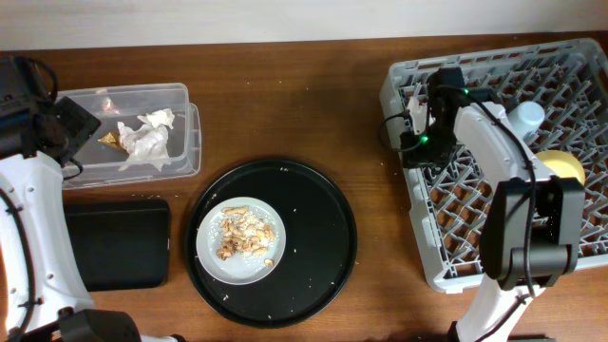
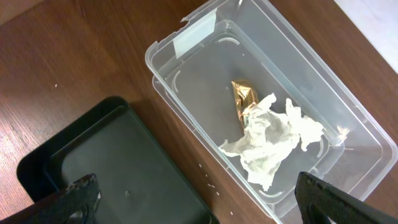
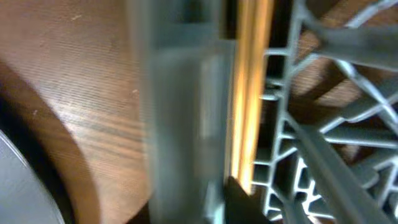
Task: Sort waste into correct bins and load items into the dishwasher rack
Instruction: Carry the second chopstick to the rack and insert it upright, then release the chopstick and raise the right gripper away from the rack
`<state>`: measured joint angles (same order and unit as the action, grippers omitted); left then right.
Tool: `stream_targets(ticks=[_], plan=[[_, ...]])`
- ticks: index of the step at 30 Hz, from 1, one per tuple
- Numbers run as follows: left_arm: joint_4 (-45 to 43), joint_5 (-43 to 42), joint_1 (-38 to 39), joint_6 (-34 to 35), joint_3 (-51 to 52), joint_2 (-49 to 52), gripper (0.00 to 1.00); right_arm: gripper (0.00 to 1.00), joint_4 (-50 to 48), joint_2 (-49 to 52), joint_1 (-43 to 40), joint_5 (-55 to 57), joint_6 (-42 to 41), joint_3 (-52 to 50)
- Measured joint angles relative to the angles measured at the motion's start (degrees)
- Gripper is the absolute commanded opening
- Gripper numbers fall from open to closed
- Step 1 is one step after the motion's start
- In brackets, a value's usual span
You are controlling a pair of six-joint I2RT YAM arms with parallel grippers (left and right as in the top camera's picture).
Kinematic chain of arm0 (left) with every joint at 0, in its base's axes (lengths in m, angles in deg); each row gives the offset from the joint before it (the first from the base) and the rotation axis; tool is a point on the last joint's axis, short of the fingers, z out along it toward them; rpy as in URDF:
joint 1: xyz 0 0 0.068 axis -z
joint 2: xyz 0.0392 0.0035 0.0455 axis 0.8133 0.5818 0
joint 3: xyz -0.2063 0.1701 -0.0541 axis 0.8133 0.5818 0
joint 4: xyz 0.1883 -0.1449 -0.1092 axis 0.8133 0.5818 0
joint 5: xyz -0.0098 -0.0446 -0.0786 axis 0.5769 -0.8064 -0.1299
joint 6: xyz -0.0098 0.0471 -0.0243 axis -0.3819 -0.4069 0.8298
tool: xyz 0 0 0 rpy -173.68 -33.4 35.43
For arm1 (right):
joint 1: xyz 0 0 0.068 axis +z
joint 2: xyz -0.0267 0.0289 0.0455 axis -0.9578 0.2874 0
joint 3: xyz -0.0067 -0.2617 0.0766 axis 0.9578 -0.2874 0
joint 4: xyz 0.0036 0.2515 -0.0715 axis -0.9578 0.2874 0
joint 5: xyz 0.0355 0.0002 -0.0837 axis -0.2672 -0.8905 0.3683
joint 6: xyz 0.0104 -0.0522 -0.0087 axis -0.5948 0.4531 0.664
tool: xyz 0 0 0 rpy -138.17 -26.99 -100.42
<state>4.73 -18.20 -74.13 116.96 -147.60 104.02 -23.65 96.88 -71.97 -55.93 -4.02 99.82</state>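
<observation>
The crumpled white tissue (image 2: 273,140) and the small gold-brown wrapper (image 2: 244,99) lie touching each other inside the clear tub (image 2: 186,37), which sits at the upper left of the overhead view. The food scraps (image 1: 245,233) are heaped on the grey-white plate (image 1: 211,249), which rests on the round black tray (image 1: 323,237) at lower centre. The shallow black tray (image 1: 119,242) lies just below the tub, at lower left. The dishwasher rack (image 1: 579,57) fills the right side, and the yellow bowl (image 1: 562,169) stands in it near its right edge.

My left gripper (image 2: 202,205) hangs over the near edges of the tub and the shallow black tray, jaws spread wide with nothing between them. My right gripper (image 1: 416,133) is at the rack's left wall, towards its upper corner. My wrist view there is a blur of grey bars and brown table (image 1: 285,95), so I cannot tell whether those nearly closed jaws are pinching anything.
</observation>
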Motion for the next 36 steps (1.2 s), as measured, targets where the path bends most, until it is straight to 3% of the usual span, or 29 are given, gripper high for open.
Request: stream_targets(ticks=[5,25,28,29,31,32,36], plan=[[0.0,0.0,0.0,0.0,0.0,0.0,0.99,0.11,-2.05,0.0,0.26,0.59,-2.62,-0.09],[0.0,0.0,0.0,0.0,0.0,0.0,0.99,0.16,-5.99,0.0,1.84,4.15,-11.72,0.35],[0.0,0.0,0.0,0.0,0.0,0.0,0.99,0.23,-4.33,0.59,1.84,4.11,-12.66,1.62],[0.0,0.0,0.0,0.0,0.0,0.0,0.99,0.3,-3.3,0.87,1.84,3.93,-13.07,2.25],[0.02,0.0,0.0,0.0,0.0,0.0,0.99,0.74,0.48,0.98,1.84,1.81,-14.71,5.38],[0.0,0.0,0.0,0.0,0.0,0.0,0.99,0.81,2.34,0.98,1.9,0.87,-15.32,7.69],[0.0,0.0,0.0,0.0,0.0,0.0,0.99,0.84,9.62,0.92,2.14,-0.9,-15.85,16.24]])
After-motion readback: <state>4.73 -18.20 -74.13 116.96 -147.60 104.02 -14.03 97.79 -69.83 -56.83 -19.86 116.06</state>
